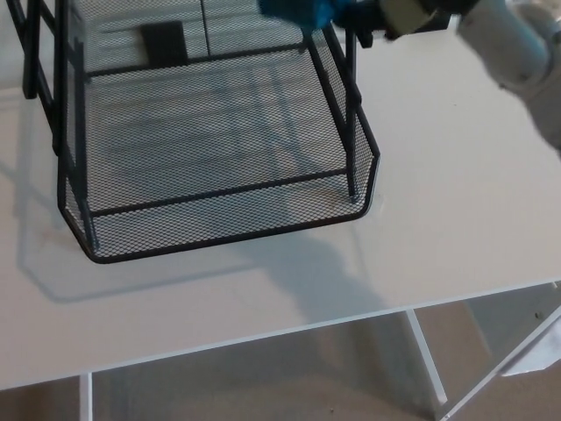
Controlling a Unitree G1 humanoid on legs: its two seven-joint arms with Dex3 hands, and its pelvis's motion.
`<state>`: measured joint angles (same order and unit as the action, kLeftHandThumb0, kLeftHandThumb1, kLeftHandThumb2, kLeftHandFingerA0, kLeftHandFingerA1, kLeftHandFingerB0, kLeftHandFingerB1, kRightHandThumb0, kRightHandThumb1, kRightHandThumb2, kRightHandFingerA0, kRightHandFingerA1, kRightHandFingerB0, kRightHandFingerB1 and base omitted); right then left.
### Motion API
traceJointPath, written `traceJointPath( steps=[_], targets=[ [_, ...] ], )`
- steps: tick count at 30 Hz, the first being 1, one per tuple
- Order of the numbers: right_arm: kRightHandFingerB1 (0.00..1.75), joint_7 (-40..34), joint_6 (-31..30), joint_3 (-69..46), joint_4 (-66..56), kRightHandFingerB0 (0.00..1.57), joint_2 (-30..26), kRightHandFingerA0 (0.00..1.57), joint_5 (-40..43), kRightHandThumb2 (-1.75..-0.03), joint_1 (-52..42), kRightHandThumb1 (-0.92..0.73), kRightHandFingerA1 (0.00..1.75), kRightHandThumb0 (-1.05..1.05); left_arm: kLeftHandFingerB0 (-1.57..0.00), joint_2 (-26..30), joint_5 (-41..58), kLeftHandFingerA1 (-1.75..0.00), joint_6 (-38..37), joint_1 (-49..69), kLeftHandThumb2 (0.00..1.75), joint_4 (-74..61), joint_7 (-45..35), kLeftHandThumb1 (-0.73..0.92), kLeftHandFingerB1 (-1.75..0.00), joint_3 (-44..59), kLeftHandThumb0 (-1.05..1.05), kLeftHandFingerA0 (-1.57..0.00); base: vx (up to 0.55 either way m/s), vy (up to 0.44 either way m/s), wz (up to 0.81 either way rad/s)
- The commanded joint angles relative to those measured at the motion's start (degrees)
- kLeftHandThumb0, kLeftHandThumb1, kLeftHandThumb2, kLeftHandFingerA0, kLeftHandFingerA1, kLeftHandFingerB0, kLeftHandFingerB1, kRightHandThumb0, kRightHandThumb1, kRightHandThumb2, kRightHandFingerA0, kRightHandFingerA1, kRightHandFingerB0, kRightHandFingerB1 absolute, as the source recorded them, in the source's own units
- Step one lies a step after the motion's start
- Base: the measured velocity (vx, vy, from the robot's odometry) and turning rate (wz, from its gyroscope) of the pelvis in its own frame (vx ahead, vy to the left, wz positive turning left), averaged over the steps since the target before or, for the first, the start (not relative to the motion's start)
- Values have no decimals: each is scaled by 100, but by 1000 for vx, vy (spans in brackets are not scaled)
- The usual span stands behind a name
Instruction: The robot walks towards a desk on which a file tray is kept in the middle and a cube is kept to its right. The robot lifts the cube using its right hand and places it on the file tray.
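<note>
cube [296, 10]: blue, blurred, at the top edge of the frame just right of centre, partly cut off by that edge. it sits above the rear right corner of the file tray [219, 237], at the level of the tops of the tray's upright posts. i cannot tell whether it touches the tray.

right hand [361, 24]: black, comes in from the upper right and is closed against the cube's right side, holding it. individual fingers are too blurred to separate. at the thumb there is a beige part of the hand, then the white forearm [504, 39] running off toward the right edge.

left hand: not visible.

file tray: black wire mesh, fills the upper left and centre of the frame. its front rim, with rounded corners, faces the bottom of the picture. thin black posts [351, 132] rise along its right side, and more stand along the left. the mesh floor of the lower level shows bare, with the pale surface visible through it. a small dark rectangle [164, 42] shows near the back of the tray at upper left.

desk [456, 202]: white, flat. the tray rests on it. a soft grey shadow [324, 272] lies on the top just below the tray's front right corner. the desk's front edge runs across the lower part of the frame, with white frame legs [425, 360] and beige floor [263, 377] beneath.
</note>
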<state>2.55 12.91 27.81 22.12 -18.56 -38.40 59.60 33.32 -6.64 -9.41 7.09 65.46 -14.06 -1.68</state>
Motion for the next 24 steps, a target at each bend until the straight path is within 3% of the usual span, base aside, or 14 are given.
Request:
traceJointPath(
  steps=[1, 4, 7, 9, 14, 15, 17, 18, 19, 20, 21, 22, 23, 24],
  targets=[
    [67, 1373, -487, 716, 495, 99, 607, 95, -118, -60, -102, -55, 131, -26, -31, 8, -146, -43, -11, 79, 66, -11, 148, 87, -34, -55, -59, -45, 0, 0, 0],
    [69, 1299, -451, 832, 628, 99, 701, 98, -169, -64, -144, -53, 127, -25, -32, 24, -123, -45, -76, 128, 66, -66, 105, 87, -36, -48, -60, -44, 0, 0, 0],
    [70, 1400, -541, 921, 630, 95, 773, 92, -179, -65, -226, -53, 150, -28, -27, 46, -105, -42, 56, 169, 66, -225, 40, 87, -33, -45, -59, -42, 0, 0, 0],
    [79, 1309, -530, 936, 675, 95, 841, 94, -184, -69, -279, -52, 150, -27, -29, 37, -97, -44, 98, 166, 66, -241, 55, 86, -34, -34, -59, -44, 0, 0, 0],
    [80, 1327, -516, 937, 710, 95, 895, 94, -241, -77, -294, -50, 158, -24, -30, 40, -189, -42, -23, 203, 66, -212, 145, 88, -34, -109, -59, -44, 0, 0, 0],
    [76, 1241, -509, 888, 757, 88, 941, 95, -211, -76, -291, -58, 160, -25, -29, 56, -152, -43, 13, 228, 66, -245, 92, 88, -34, -90, -59, -45, 0, 0, 0],
    [50, 1207, -669, 852, 624, 53, 914, 72, -332, -67, -293, -70, 150, -34, -30, 40, -60, -43, 111, 221, 66, -245, 43, 86, -34, -25, -59, -44, 0, 0, 0],
    [50, 1220, -715, 842, 604, 53, 923, 72, -346, -67, -299, -70, 150, -34, -30, 34, -60, -43, 103, 210, 66, -214, 58, 86, -34, -20, -59, -44, 0, 0, 0],
    [40, 1686, -1172, 928, 495, 28, 928, 20, -506, -62, -204, -76, 73, -41, -29, 16, -61, -44, 108, 210, 66, -188, 78, 86, -34, -18, -60, -44, 0, 0, 0],
    [37, 2115, -1530, 993, 370, 8, 921, 0, -631, -62, -106, -75, 36, -48, -27, 13, -45, -42, 84, 213, 66, -182, 54, 86, -33, -6, -59, -42, 0, 0, 0],
    [30, 2193, -1786, 916, 260, 0, 971, 0, -612, -58, -119, -65, 0, -57, -27, -13, -77, -41, 81, 165, 66, -85, 109, 86, -32, -28, -60, -42, 0, 0, 0],
    [17, 2286, -1973, 848, 215, 2, 1010, 0, -569, -72, -102, -53, 0, -63, -30, -2, -147, -42, 12, 153, 66, -48, 140, 88, -34, -89, -60, -43, 0, 0, 0],
    [4, 2354, -2053, 832, 176, 0, 1006, 0, -587, -71, -66, -42, 13, -85, -31, 6, -171, -44, 28, 146, 66, -47, 170, 86, -34, -108, -61, -45, 0, 0, 0],
    [0, 2371, -2077, 837, 144, 0, 985, 0, -637, -76, -40, -49, 12, -92, -30, 17, -159, -43, 49, 169, 66, -90, 159, 87, -34, -103, -61, -44, 0, 0, 0]
  ],
)
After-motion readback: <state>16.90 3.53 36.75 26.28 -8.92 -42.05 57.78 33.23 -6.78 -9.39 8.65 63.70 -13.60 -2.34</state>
